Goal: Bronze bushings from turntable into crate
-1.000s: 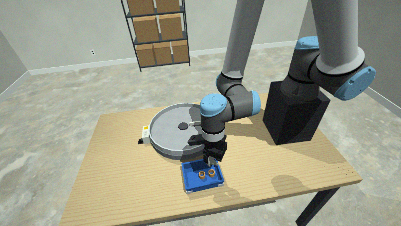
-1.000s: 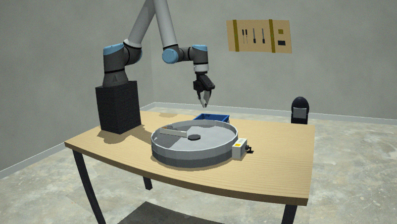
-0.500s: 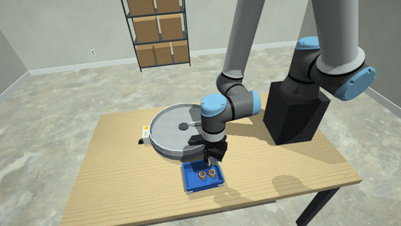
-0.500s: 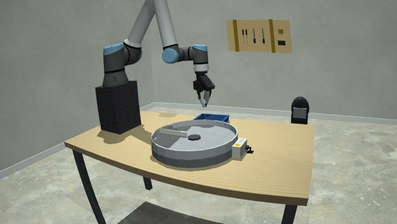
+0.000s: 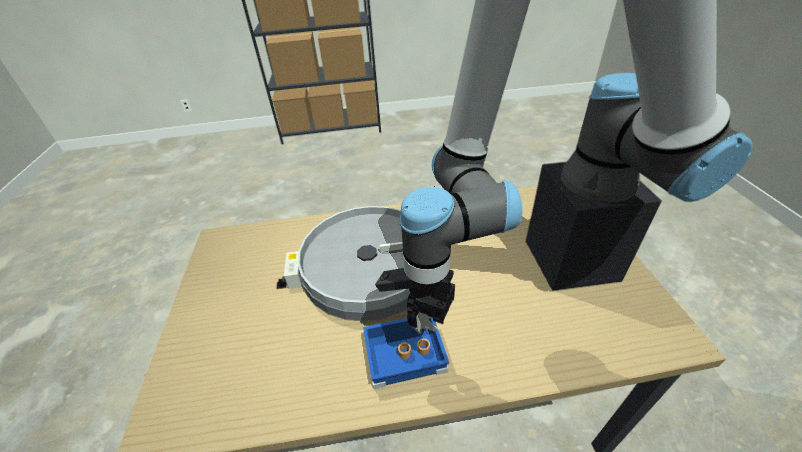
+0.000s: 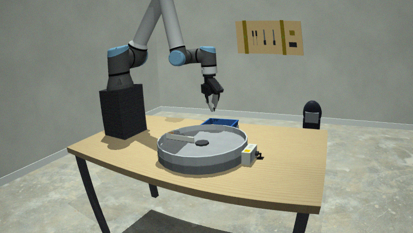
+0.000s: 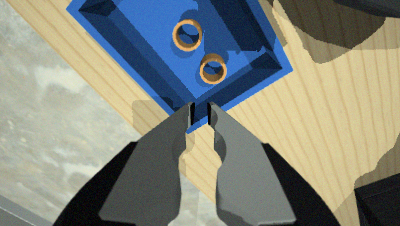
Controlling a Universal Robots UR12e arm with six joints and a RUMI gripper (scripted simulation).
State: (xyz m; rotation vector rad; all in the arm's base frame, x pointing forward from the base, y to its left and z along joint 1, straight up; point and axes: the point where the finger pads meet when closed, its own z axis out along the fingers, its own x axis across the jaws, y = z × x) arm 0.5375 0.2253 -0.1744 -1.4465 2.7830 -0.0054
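Bronze bushings point(image 5: 411, 350) point(image 7: 189, 49): 2 short, hollow, upright in blue crate point(image 5: 372, 359) point(image 6: 234, 123) point(image 7: 120, 48).

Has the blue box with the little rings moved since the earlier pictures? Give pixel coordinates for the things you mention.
No. The blue box point(image 5: 405, 375) point(image 6: 222, 120) point(image 7: 120, 47) sits in the same place against the round grey turntable point(image 5: 331, 300) point(image 6: 199, 162) in the top view.
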